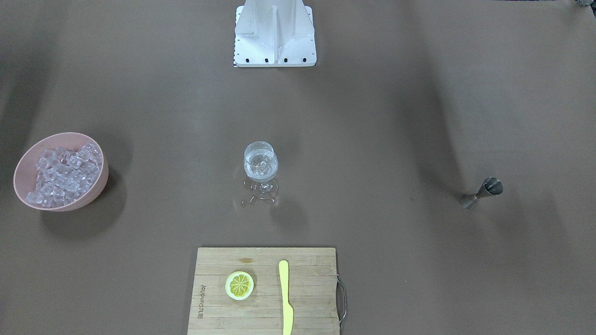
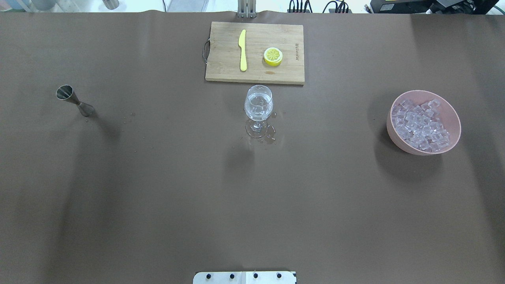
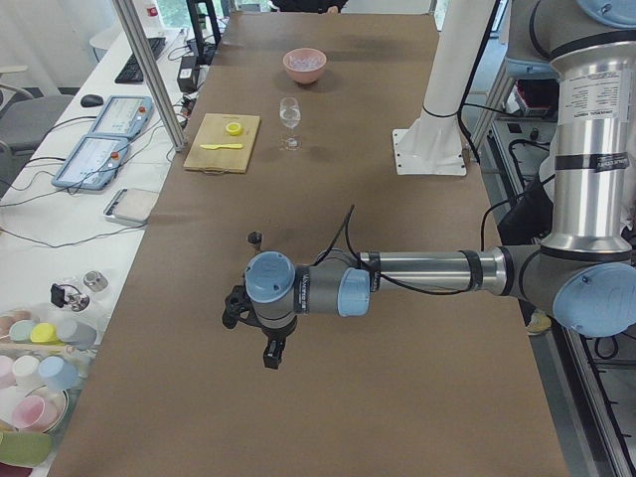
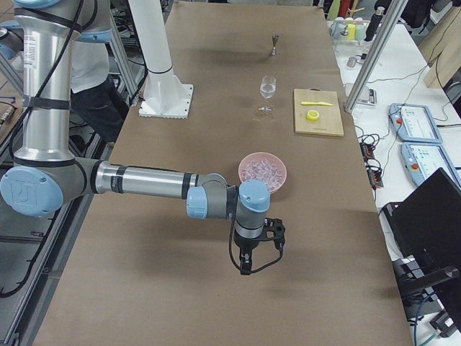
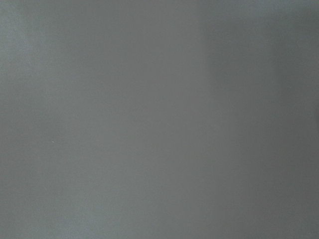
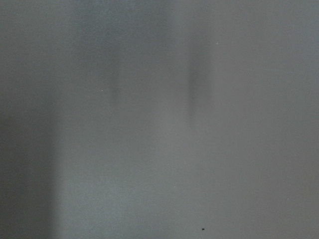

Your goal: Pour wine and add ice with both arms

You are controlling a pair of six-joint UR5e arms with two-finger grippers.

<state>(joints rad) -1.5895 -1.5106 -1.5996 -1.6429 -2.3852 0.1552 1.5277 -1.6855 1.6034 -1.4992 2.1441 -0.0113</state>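
A stemmed wine glass [image 1: 260,164] stands mid-table with a little clear wine in it; it also shows in the overhead view [image 2: 258,105]. Ice cubes [image 1: 63,174] fill a pink bowl [image 2: 453,118] on the robot's right. A steel jigger [image 2: 73,100] stands upright on the robot's left. Neither gripper shows in the overhead or front views. My left gripper [image 3: 270,355] hangs well above the table near its left end, and my right gripper [image 4: 245,265] hangs well above it just beyond the bowl [image 4: 262,170]. I cannot tell if either is open. Both wrist views show only blurred table surface.
A wooden cutting board [image 2: 225,67] lies past the glass, with a yellow knife [image 2: 242,50] and a lemon half [image 2: 273,56] on it. Small wet drops [image 2: 270,138] lie by the glass foot. The white base mount [image 1: 274,35] stands at the robot's side.
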